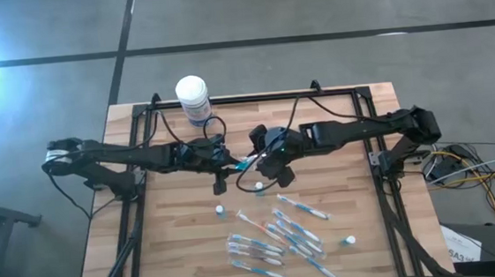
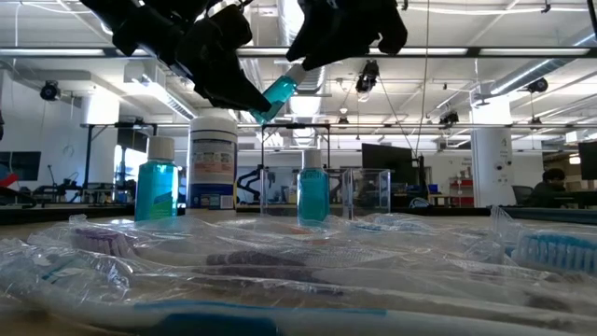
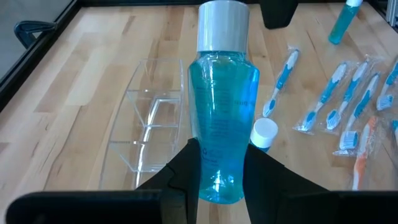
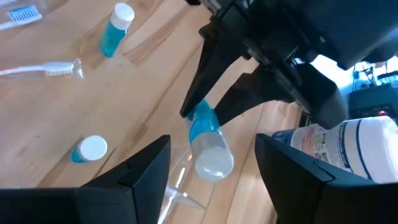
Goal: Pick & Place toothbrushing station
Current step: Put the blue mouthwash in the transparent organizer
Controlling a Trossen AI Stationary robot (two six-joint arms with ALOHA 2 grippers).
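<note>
My left gripper (image 3: 221, 152) is shut on a small bottle of blue liquid with a white cap (image 3: 222, 106), held in the air over the table's middle (image 1: 244, 163). My right gripper (image 4: 213, 146) is open, its fingers on either side of the bottle's cap (image 4: 214, 160) without touching it. A clear plastic cup (image 3: 152, 134) stands on the table below. Several blue-and-white toothbrushes (image 1: 277, 233) in clear wrappers lie flat toward the near edge. Small white-capped blue bottles (image 1: 258, 187) (image 1: 220, 210) (image 1: 350, 239) are on the wood around them. My left gripper pinches the bottle's bottom end (image 3: 219, 180) between its two fingers (image 3: 186, 168). It comes from the table's left, slanting a little downward. The bottle sticks out ahead along the fingers, cap (image 3: 222, 25) pointing away toward my right gripper, lifted clear of the table.
A white-lidded tub with a blue label (image 1: 193, 98) stands at the far edge, left of centre. In the low view two small blue bottles (image 2: 157, 187) (image 2: 312, 191) stand upright beside the clear cup (image 2: 364, 191). A black frame (image 1: 364, 103) runs round the table.
</note>
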